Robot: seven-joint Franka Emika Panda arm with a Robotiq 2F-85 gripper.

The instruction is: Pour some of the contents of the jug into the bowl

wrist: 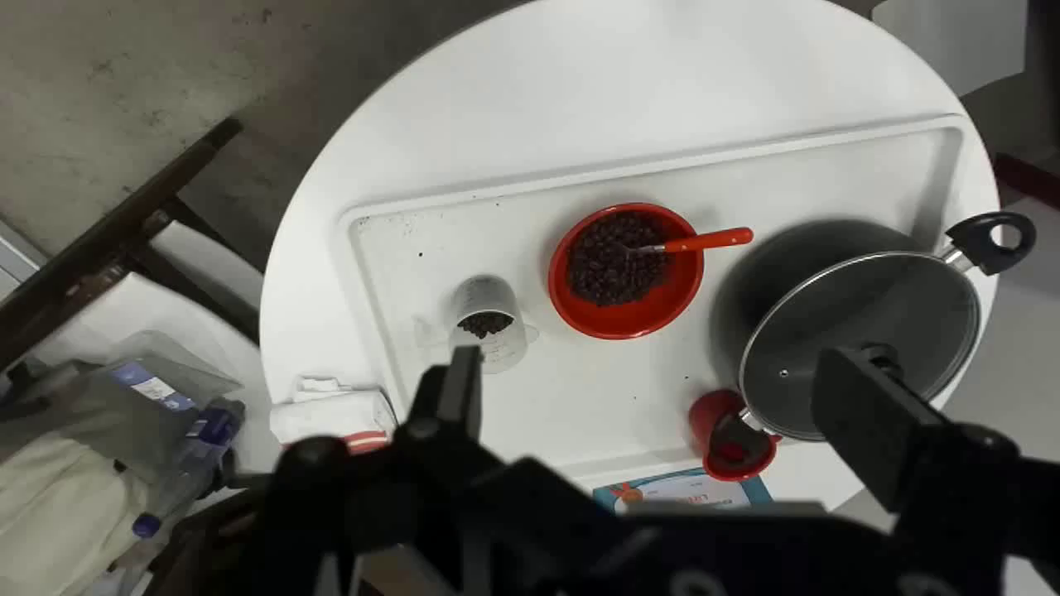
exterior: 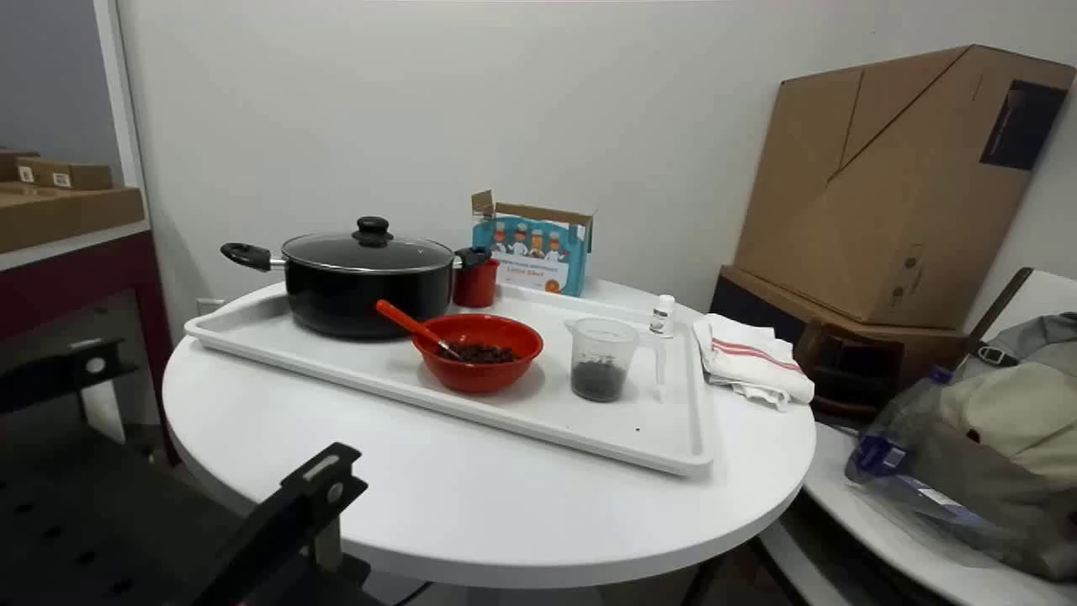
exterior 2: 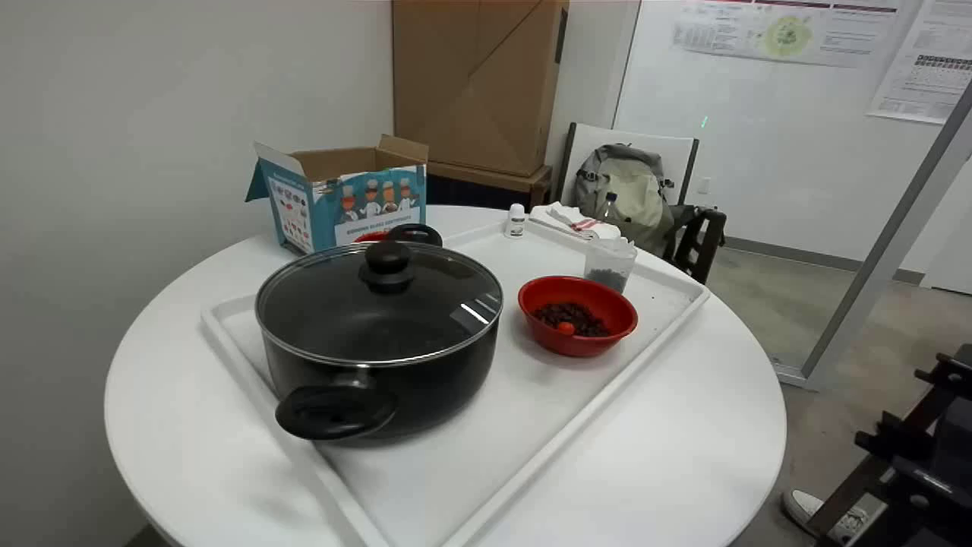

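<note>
The claw (wrist: 654,381), seen in the wrist view, is black nearly all over, with a dull, matt finish. Its two fingers (wrist: 865,426) end in flat, straight-edged blocks: one turns a broad charcoal face to the camera, the other a narrower grey strip set against black. Behind the blocks come chunky jointed links with rounded knuckles (wrist: 985,443), and a small grey disc (wrist: 424,428) shows at the base of the narrower finger. Pale rings (wrist: 696,583) mark the dark lower housing, too blurred to tell whether they are screws
</note>
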